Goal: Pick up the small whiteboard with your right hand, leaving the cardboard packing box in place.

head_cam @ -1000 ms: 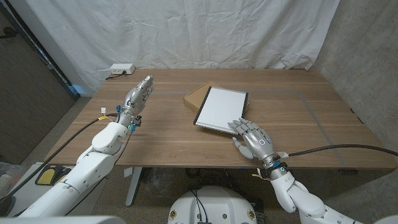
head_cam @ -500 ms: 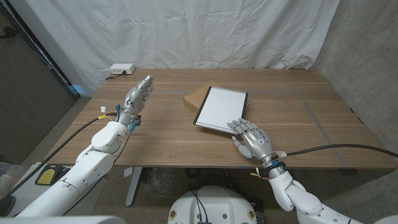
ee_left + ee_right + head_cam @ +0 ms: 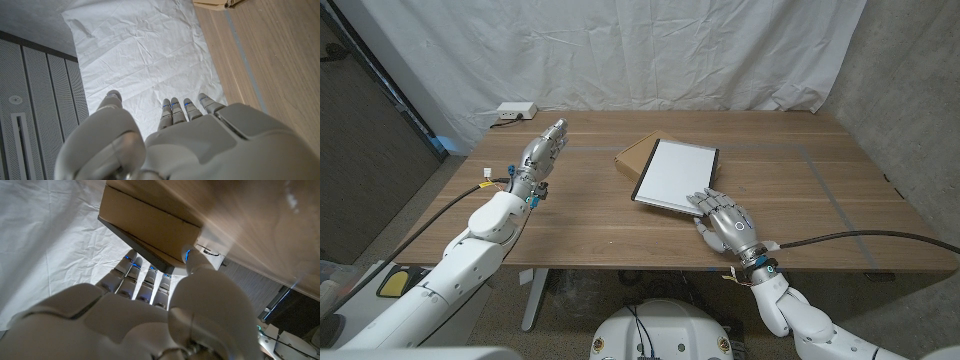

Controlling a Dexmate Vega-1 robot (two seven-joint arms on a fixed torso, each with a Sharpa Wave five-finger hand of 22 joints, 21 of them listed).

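The small whiteboard (image 3: 676, 176) is a white rectangular panel with a thin dark frame, lying face up and skewed on top of the cardboard packing box (image 3: 634, 153). The box is flat and brown, showing only a corner beyond the whiteboard's far left edge.

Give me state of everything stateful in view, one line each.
small whiteboard: lying on the cardboard packing box, not lifted.
cardboard packing box: on the table, under the whiteboard.
right hand: fingers at the whiteboard's near corner, grip not confirmed.
left hand: fingers extended, holding nothing.
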